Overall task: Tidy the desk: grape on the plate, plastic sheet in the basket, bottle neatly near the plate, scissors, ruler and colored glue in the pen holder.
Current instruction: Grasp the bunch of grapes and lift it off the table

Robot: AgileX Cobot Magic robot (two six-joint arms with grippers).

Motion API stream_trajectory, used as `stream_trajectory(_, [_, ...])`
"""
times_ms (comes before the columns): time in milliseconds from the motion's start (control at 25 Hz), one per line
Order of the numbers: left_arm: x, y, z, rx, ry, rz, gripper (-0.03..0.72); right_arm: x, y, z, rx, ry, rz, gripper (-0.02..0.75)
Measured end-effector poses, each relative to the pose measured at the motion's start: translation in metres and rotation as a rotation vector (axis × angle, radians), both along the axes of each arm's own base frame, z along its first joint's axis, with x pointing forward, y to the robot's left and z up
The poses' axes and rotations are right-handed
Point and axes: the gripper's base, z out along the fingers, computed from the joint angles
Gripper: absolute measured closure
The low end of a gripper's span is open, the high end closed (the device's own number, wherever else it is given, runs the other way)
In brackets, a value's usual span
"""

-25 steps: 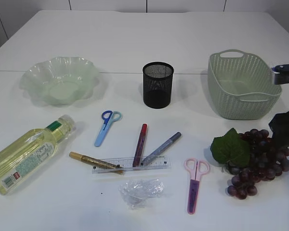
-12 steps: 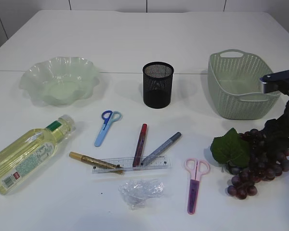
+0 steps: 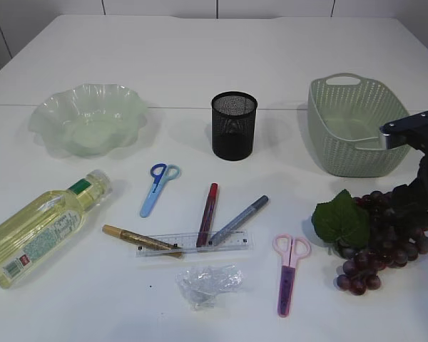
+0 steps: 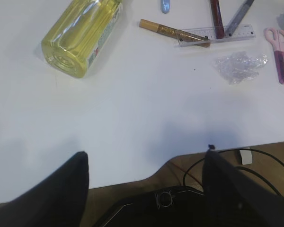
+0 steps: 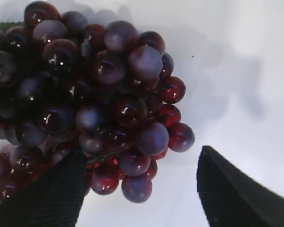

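Right gripper (image 5: 138, 189) — lower, over grape (image 5: 90, 94)

- Right arm (image 3: 422, 153) enters from the right edge, wrist bent downward.
- Right gripper (image 5: 139, 189) points down, jaws spread wide.
- Left gripper (image 4: 144, 175) hangs high at the near edge, jaws apart, holding nothing.

1. Worktop (image 3: 221, 57): white, flat surface carrying all items.
2. Wall (image 3: 200, 7): white panels with dark seams behind the far edge of the worktop.
3. Cables (image 4: 255, 161): black, below the near worktop edge in the left wrist view, beside a small white block (image 4: 246, 156).
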Motion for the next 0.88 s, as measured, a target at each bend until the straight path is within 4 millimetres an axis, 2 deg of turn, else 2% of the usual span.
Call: stream_trajectory(880, [-0.001,0.0,-0.001,0.002,0.011,-0.003,0.142,0.01,0.001,-0.024,0.002,0.007,0.006,0.175])
